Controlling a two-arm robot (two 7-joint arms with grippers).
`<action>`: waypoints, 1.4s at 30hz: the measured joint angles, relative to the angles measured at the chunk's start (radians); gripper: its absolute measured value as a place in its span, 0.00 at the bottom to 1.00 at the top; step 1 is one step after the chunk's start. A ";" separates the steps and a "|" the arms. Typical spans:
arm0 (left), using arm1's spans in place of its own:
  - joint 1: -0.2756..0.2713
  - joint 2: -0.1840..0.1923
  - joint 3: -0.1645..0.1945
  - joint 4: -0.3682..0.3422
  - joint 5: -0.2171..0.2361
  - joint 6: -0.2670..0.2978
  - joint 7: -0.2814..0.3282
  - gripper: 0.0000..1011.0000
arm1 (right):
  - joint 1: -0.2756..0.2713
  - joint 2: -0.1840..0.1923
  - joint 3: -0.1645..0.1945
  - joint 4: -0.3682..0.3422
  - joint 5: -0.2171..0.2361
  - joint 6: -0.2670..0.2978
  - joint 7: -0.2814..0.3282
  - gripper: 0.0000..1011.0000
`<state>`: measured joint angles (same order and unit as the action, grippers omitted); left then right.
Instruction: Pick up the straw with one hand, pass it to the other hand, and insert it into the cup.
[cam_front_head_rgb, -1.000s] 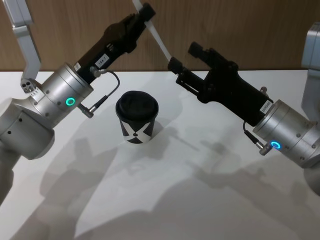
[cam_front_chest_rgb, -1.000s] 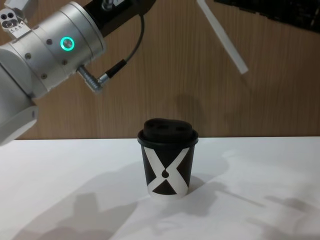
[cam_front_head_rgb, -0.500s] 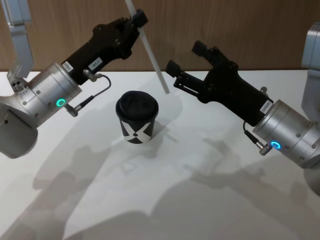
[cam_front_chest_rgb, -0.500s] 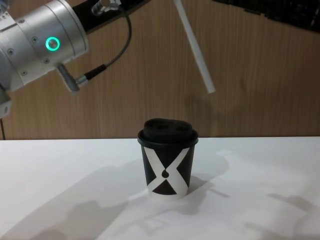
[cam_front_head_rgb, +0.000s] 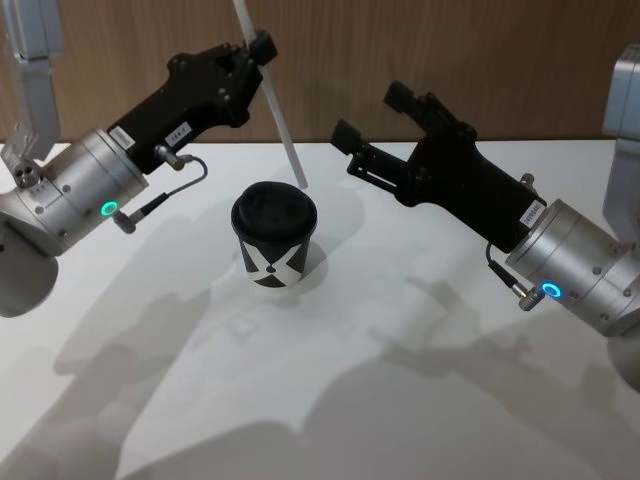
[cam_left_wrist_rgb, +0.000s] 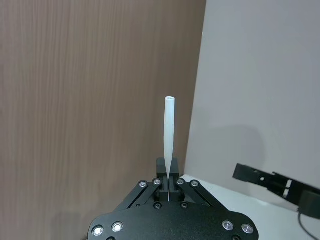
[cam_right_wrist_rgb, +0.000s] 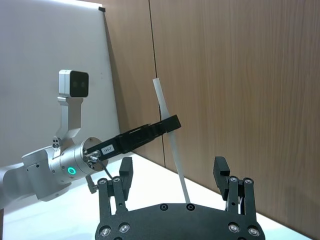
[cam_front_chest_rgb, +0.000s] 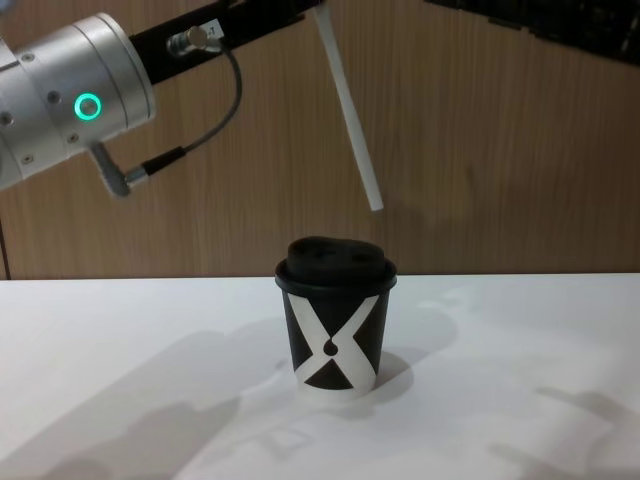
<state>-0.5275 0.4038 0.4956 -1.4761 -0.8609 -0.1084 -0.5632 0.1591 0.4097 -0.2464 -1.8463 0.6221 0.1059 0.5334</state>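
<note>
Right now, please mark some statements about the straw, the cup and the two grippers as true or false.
1. The left gripper holds the straw. True.
2. The straw's lower end is already inside the cup. False: it hangs in the air above the cup's lid.
3. The right gripper is shut on the straw. False: it is open and apart from the straw.
4. The cup stands upright on the table. True.
5. The straw is tilted, not vertical. True.

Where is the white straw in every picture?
Head: straw top middle, slanting toward the cup.
Chest: straw above the cup.
Left wrist: straw centre, sticking out of the left gripper.
Right wrist: straw centre.
Shared landmark: left gripper.
</note>
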 joint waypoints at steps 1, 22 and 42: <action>-0.001 0.000 0.000 0.003 0.003 -0.001 0.001 0.01 | 0.000 0.000 0.000 0.000 0.000 0.000 0.000 0.99; -0.015 -0.001 0.001 0.041 0.041 0.017 -0.006 0.01 | 0.000 0.000 0.000 0.000 0.000 0.000 0.000 0.99; -0.021 -0.015 -0.008 0.069 0.037 0.055 -0.025 0.01 | 0.000 0.000 0.000 0.000 0.000 0.000 0.000 0.99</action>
<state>-0.5481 0.3891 0.4871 -1.4074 -0.8235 -0.0534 -0.5883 0.1591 0.4097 -0.2464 -1.8463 0.6221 0.1059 0.5334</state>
